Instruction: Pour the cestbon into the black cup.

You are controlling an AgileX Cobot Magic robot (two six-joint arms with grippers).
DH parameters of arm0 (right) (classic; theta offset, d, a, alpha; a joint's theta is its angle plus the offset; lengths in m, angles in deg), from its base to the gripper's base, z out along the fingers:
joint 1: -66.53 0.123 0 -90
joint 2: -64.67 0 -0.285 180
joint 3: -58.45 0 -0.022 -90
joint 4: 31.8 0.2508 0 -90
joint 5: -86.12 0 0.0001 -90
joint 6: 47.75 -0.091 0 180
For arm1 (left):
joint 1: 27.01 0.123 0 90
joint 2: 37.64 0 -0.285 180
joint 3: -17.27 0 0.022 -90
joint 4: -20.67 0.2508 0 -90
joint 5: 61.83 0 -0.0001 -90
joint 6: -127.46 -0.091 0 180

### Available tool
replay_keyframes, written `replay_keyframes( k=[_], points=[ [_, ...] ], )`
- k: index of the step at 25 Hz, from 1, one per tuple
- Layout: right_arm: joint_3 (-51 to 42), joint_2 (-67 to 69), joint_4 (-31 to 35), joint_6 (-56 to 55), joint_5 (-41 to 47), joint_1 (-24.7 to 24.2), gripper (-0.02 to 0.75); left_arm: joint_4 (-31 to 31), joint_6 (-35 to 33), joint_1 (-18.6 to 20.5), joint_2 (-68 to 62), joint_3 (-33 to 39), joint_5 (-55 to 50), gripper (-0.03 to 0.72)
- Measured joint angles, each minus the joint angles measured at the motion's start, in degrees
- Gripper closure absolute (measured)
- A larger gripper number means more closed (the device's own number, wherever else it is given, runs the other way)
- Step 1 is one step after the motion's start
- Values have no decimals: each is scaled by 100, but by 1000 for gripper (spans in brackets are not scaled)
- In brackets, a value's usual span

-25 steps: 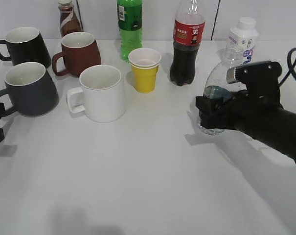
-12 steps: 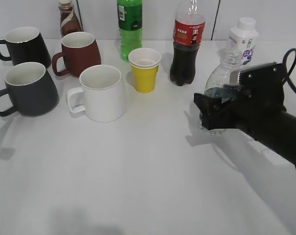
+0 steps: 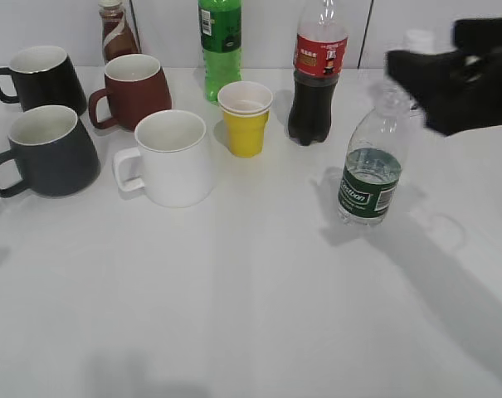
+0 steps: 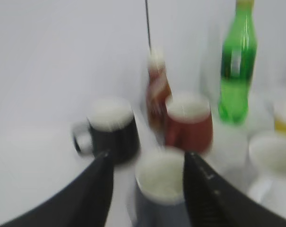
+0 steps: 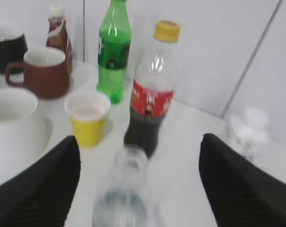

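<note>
The cestbon bottle [image 3: 369, 166] stands upright and uncapped on the table at the right, with nothing holding it. It shows blurred in the right wrist view [image 5: 126, 194]. My right gripper [image 3: 433, 75] is open, blurred, above and behind the bottle; its jaws [image 5: 139, 142] spread wide up and to the right of the bottle top, clear of it. The black cup [image 3: 47, 153], a charcoal-grey mug, sits at the left edge. My left gripper [image 4: 146, 158] is open, with the cup [image 4: 164, 189] between and below its jaws. The left gripper does not show in the exterior view.
A glossy black mug [image 3: 43, 79], a reddish-brown mug [image 3: 134, 89], a white mug [image 3: 176, 157] and a yellow paper cup [image 3: 245, 118] stand nearby. A green soda bottle [image 3: 221, 46], a cola bottle [image 3: 317, 75] and a brown bottle [image 3: 116, 33] line the back.
My right gripper has let go of the cestbon bottle and risen up and back to the right. The bottle now stands free. My left gripper has left the exterior view.
</note>
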Motion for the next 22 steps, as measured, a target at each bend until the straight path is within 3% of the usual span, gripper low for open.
replay_keyframes(
  k=[3,8,11,16,19,22],
  points=[
    [195,-1014,-12,5,1622,40,149,34,207,-550,1184,-447,-1189,240],
    [251,-2633,94,5,4025,46,149,-1098,189,-1594,2495,-1130,-4272,87],
    [251,-3408,313,5,5555,46,149,-1833,-590,-2100,2983,-1640,-6104,71],
    [219,-4377,538,-33,7768,46,149,-2587,-1582,-2237,3443,-1932,-8076,73],
    [5,-4894,550,-144,8405,46,149,-2676,-1864,-2237,3804,-1586,-8402,78],
    [-101,-5392,505,-208,8498,46,149,-2752,-1941,-2232,4366,-1365,-8512,88]
  ],
)
